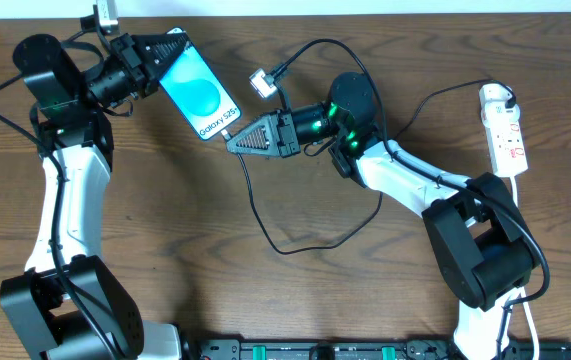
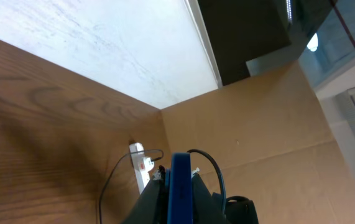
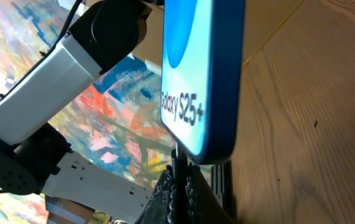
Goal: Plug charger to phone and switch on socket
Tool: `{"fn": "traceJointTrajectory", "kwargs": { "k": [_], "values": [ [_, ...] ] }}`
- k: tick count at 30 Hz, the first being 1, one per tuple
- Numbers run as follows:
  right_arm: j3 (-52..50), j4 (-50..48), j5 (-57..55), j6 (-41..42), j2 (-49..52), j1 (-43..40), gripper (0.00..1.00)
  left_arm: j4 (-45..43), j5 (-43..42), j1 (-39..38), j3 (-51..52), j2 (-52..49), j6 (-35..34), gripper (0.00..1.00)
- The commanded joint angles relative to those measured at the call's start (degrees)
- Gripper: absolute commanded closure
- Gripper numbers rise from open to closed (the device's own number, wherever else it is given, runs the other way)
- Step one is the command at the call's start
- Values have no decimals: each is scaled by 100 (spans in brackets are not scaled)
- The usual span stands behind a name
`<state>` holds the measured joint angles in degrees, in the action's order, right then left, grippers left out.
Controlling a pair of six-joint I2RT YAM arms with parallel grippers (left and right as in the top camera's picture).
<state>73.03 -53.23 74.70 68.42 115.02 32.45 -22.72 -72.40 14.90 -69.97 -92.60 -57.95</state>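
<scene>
This looks like a robotics lab bench. A white-and-black left arm (image 1: 60, 215) and right arm (image 1: 405, 175) rise from a black mounting rail (image 1: 315, 350) along the bottom edge of the overhead view, over a wood-grain table (image 1: 215, 290). Brown cardboard panels (image 2: 258, 124) wall the table at the right of the left wrist view. A bright painted backdrop (image 3: 9, 50) fills the left of the right wrist view.

1 phone (image 1: 197, 90), 1 black charger cable (image 1: 265, 225), 1 white power strip (image 1: 505, 135), 1 wooden table (image 1: 265, 300). 2 robot arms: left arm (image 1: 70, 200), right arm (image 1: 405, 175). 2 grippers: left gripper (image 1: 165, 55), right gripper (image 1: 233, 143).
</scene>
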Motion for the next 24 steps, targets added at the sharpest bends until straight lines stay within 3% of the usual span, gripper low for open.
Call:
{"fn": "traceJointTrajectory", "kwargs": {
  "k": [1, 24],
  "values": [
    [98, -13, -127, 33, 15, -26, 99, -55, -214, -2, -37, 11, 136, 93],
    [98, 33, -275, 116, 15, -11, 99, -52, -214, -24, -37, 11, -85, 93]
  ]
}}
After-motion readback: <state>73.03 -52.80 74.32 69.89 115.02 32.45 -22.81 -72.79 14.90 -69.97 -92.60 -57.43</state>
